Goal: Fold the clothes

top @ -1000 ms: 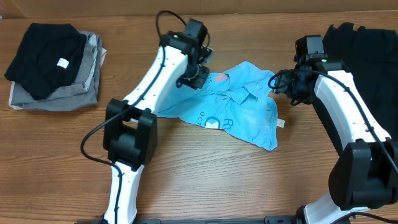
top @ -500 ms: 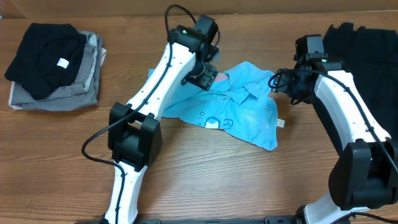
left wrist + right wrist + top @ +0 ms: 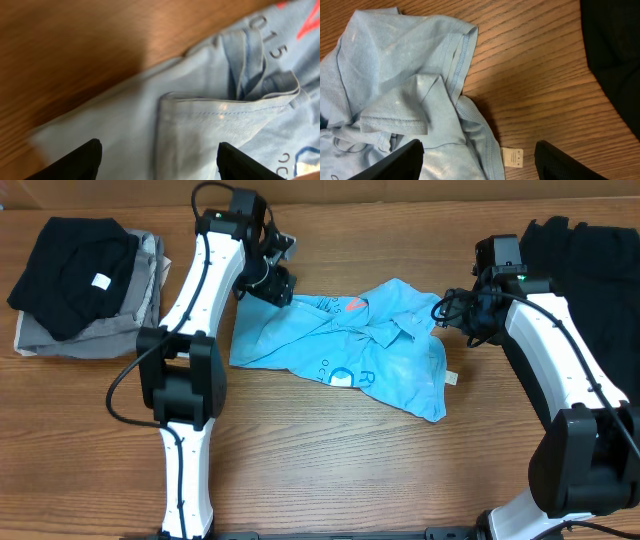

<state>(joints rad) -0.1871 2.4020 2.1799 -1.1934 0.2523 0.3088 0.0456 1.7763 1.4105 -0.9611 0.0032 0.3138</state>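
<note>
One light blue T-shirt crumpled mid-table, lettering up. Left claw spread wide, empty, over shirt's upper-left edge. Right claw spread too, empty, just off rt sleeve hem; small white tag on wood nearby.

Bright, even light from above fills the overhead view. The brown wood-grain table carries only soft, faint shadows beside the white robot arms, with no glare. The left wrist view is smeared: the wood grain is lost, the light blue cotton T-shirt looks soft, and a dark shadow crosses the wood above it. The right wrist view is sharp, with crisp stitching and grain, though the black cloth pile shows no detail.
</note>
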